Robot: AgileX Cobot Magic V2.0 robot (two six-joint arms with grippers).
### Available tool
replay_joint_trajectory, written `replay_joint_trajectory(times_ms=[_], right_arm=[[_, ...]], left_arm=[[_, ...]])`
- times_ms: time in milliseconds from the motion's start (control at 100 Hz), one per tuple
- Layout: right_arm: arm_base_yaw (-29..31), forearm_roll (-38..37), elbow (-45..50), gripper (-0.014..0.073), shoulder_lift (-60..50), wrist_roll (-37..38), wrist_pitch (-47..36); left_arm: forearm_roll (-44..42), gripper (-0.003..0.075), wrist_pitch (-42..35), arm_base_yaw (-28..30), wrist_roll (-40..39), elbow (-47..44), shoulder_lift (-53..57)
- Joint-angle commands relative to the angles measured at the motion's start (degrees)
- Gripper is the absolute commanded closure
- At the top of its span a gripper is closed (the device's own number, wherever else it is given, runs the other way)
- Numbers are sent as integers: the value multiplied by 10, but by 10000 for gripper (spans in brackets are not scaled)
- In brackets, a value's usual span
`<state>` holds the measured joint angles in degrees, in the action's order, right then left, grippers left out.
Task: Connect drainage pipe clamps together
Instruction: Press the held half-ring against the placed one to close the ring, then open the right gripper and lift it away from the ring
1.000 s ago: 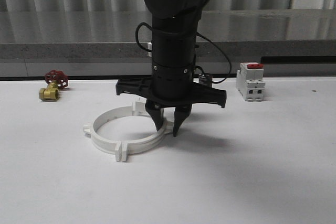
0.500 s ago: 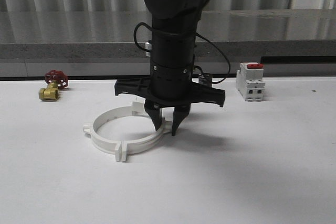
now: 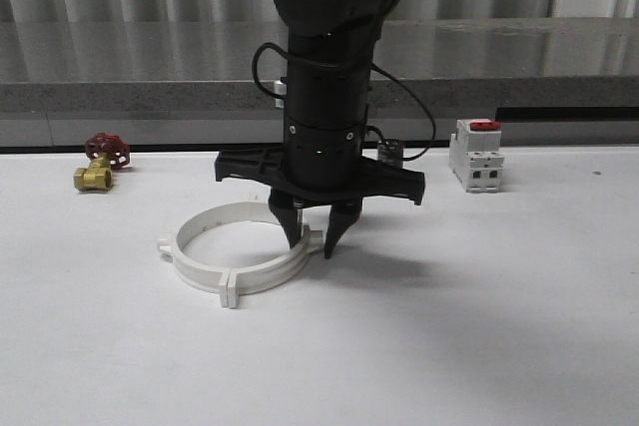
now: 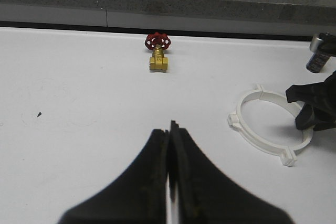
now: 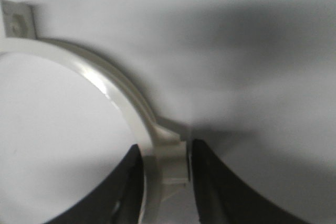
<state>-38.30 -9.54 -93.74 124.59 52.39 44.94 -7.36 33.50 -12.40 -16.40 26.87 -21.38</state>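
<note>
Drainage pipe clamps (image 3: 240, 251) lie mid-desk as an assembled-looking ring, tabs meeting at the near joint. Toward the far-left edge of the desk (image 3: 479, 346) sits a brass valve (image 3: 97, 169), unused. The left pincer (image 4: 169, 153) is pressed together, idle. The right pincer (image 3: 310, 238) straddles the ring's right-hand joint, fingers spread beside the tabs, probably to squeeze them home. A red-topped block (image 3: 476, 155) stands far right.

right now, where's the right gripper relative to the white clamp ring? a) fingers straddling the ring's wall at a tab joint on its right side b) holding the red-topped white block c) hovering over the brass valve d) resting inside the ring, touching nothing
a: in the right wrist view the right gripper has a finger on each side of the clamp ring wall at a tab joint, and the front view shows it at the ring's right side.
</note>
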Motion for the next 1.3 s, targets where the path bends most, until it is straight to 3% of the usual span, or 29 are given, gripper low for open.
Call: replay_joint_trajectory(times_ms=[0,90,290,640,970,1290], right_arm=[[1,-5,-19,207,-29,-5,-20],[1,-4,-19,154,-29,-4,-22],[2,-7,-19,156,-35,-4,-6],[40,-95,-2,156,-138,-27,33],[159,-85,124,156,-330,-164,17],[300,12,337,156,-569,-301,-19]], left_arm=[[0,741,-42,1,-1,15,-2],[0,741,-42,1,-1,15,-2],[0,741,-42,1,-1,15,-2],[0,741,-42,1,-1,15,-2],[0,741,-42,1,-1,15,-2],[0,741,-42,1,-1,15,-2]])
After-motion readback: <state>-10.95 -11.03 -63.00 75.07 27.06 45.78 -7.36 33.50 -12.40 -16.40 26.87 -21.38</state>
